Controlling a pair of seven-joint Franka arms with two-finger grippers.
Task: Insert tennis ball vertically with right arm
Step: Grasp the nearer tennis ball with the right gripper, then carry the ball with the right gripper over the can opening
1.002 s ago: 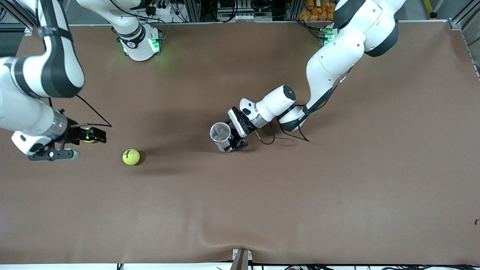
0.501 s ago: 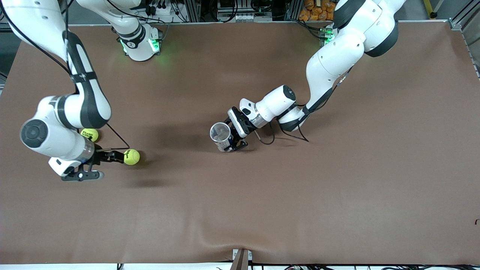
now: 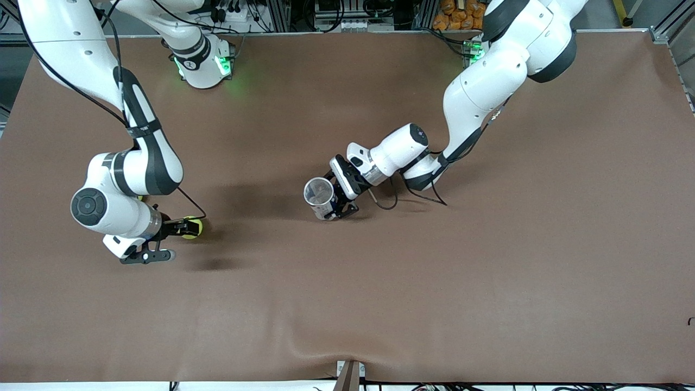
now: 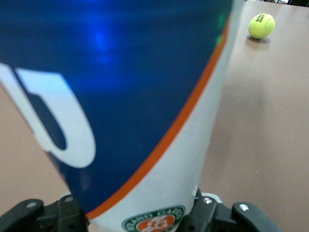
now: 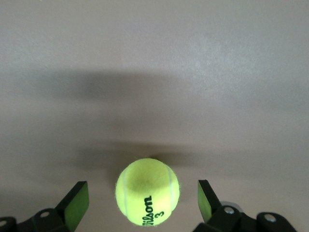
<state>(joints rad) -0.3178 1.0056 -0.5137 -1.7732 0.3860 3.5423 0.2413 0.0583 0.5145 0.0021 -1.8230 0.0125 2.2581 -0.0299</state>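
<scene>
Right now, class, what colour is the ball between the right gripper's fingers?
Yellow-green, with black lettering; the tennis ball shows best in the right wrist view.

Bare table (image 3: 380,304) surrounds the tennis ball (image 5: 147,191); the can (image 3: 319,196) stands well apart.

Two tennis balls (image 3: 191,227) (image 4: 261,25), one can (image 3: 320,196), two arms.

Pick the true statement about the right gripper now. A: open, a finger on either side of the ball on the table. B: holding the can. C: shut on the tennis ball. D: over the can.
A: in the right wrist view the right gripper is open, and the tennis ball sits on the table between its fingers, ungripped.
</scene>
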